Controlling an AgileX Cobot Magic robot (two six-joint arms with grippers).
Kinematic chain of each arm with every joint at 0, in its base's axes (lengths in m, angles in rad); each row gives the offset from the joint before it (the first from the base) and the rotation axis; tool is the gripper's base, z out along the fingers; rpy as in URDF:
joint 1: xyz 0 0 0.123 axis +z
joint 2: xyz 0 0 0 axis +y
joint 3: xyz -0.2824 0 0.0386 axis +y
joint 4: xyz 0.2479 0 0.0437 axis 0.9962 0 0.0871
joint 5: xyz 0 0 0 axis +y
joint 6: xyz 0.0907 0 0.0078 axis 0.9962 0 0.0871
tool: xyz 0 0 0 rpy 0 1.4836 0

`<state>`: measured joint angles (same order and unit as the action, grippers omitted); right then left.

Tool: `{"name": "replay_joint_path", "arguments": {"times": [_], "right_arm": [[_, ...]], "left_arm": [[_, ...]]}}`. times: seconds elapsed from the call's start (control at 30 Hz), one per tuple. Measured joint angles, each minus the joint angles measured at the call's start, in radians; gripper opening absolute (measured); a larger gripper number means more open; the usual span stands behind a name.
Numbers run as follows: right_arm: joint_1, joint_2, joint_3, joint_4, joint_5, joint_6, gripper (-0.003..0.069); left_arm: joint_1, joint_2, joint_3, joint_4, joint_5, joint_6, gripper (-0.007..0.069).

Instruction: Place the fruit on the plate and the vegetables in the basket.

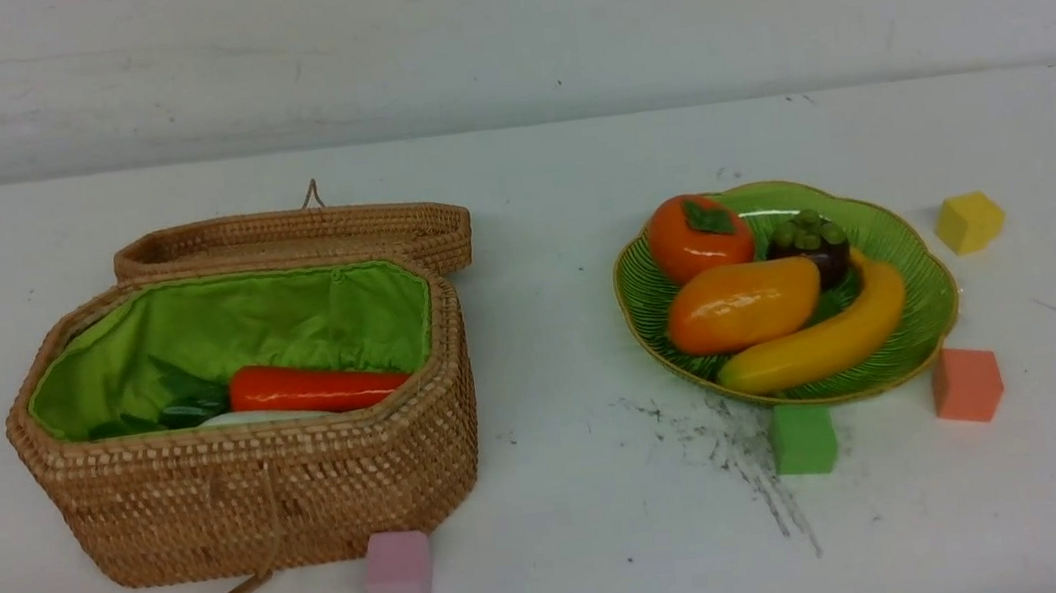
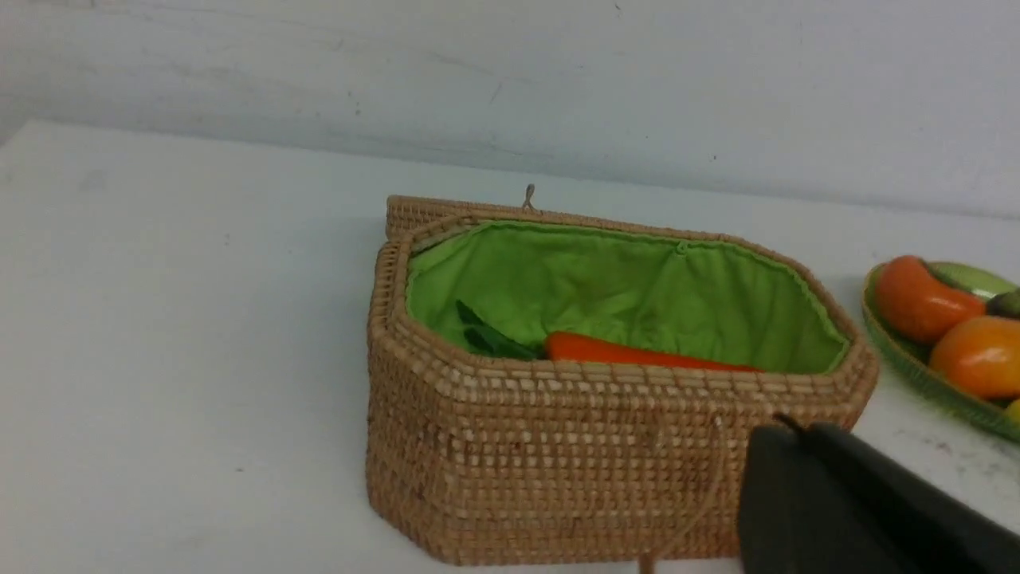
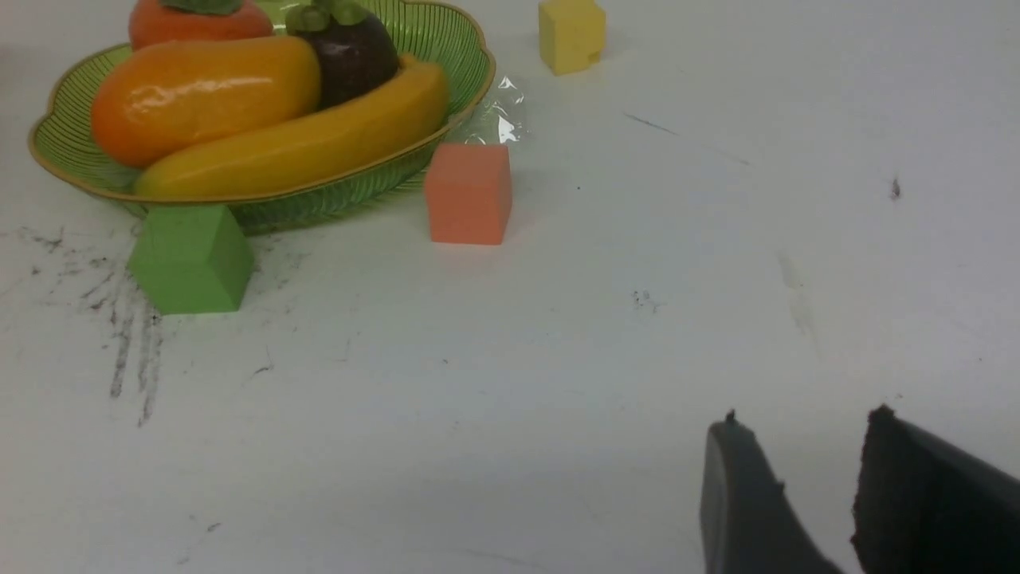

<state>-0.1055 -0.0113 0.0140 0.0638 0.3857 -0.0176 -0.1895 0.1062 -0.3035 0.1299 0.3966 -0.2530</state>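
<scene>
**Fruit on plate, veg in basket, both grippers empty**

Basket (image 1: 260, 491): wicker, green cloth lining, on the left half of the tabletop (image 1: 562, 574), closer to the near edge than the far one. Lid (image 1: 294, 237) hinged back, lying behind the basket toward the far edge. Inside: carrot (image 1: 318, 388) on its side, green leaves (image 1: 184, 404) at its left end, a pale sliver of radish (image 1: 266, 416) just showing over the front rim. Eggplant not clearly made out; something dark sits by the leaves, cannot tell what.

Plate (image 1: 920, 289): green ribbed glass, gold scalloped rim, on the right half of the tabletop. Holds persimmon (image 1: 697, 237) at far left, mangosteen (image 1: 809, 247) beside it on the right, mango (image 1: 741, 306) in the middle, banana (image 1: 821, 341) along the near side. All four touch their neighbours.

Foam cubes on the tabletop: pink cube (image 1: 399, 571) just in front of the basket's near right corner, green cube (image 1: 803, 439) against the plate's near rim, orange cube (image 1: 967, 384) just beside the plate's near right rim, yellow cube (image 1: 969, 222) off the plate's far right side, apart from it.

Left gripper (image 2: 805, 446): clenched, jaws together, holding nothing, near the basket's front wall on its right end.

Right gripper (image 3: 801, 486): jaws parted, nothing between them, over bare tabletop, well apart from plate and cubes.

Neither arm appears in the front view.
</scene>
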Motion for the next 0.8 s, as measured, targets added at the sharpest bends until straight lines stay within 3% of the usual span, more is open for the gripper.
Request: {"name": "replay_joint_path", "arguments": {"times": [0.3,0.8], "right_arm": [[0.0,0.0,0.0,0.0,0.0,0.0,0.0238],[0.0,0.0,0.0,0.0,-0.001,0.0,0.0238]], "left_arm": [[0.152,-0.116,0.304,-0.009,-0.031,-0.029,-0.0004],[0.155,-0.116,0.331,-0.018,-0.012,-0.037,0.0008]]}}
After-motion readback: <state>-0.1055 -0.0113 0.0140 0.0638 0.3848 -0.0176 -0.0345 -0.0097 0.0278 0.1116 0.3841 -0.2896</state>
